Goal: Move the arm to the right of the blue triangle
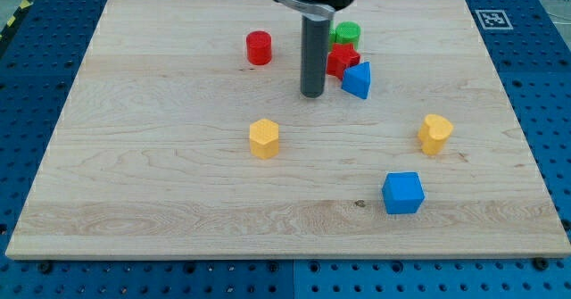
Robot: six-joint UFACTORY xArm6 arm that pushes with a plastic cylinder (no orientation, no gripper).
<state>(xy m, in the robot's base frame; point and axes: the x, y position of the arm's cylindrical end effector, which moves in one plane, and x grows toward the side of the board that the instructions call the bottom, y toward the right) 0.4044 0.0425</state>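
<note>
The blue triangle [358,80] lies on the wooden board [161,156] right of centre near the view's top. My tip [312,95] rests on the board just to the triangle's left, a small gap away. A red block [341,61], star-like in shape, sits between the rod and the triangle, touching the triangle's upper left. A green cylinder [346,33] stands right behind the red block, clear of the rod.
A red cylinder [259,47] stands left of the rod. A yellow hexagonal block [264,138] lies at mid-board, a yellow block [434,134] at the right, a blue cube [402,193] at lower right. The board sits on a blue pegboard table [544,85].
</note>
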